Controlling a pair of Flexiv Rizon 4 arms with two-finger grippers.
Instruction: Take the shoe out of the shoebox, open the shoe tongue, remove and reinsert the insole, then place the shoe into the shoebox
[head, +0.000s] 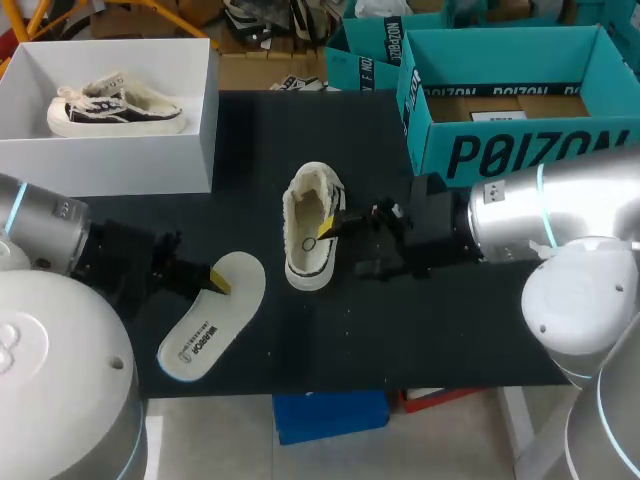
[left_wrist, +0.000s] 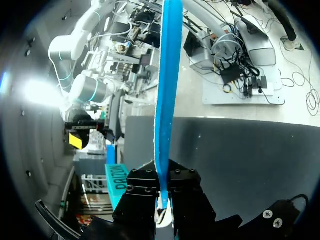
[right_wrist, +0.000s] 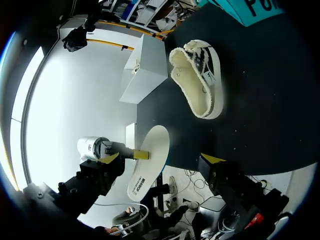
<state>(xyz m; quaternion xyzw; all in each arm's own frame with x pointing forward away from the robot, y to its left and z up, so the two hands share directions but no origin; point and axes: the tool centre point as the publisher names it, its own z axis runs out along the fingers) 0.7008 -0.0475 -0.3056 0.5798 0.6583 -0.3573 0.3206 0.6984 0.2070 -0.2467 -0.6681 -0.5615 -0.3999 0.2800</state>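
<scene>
Two shoes overhead: a second shoe (head: 115, 105) in the white shoebox (head: 192, 125), the shoe (head: 312, 225) on the counter (head: 420, 330) by the spread, empty right claw (right_wrist: 161, 158). The left wrist view shows the left claw (left_wrist: 163, 196) pinching the insole (left_wrist: 167, 75), blue underside showing.

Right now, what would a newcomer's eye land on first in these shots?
The white insole stands out: it is out of the shoe, pinched in the left claw near the front left of the table. The cream shoe sits sole-down mid-table, its opening up, and a second shoe lies in the white shoebox at the back left.
</scene>
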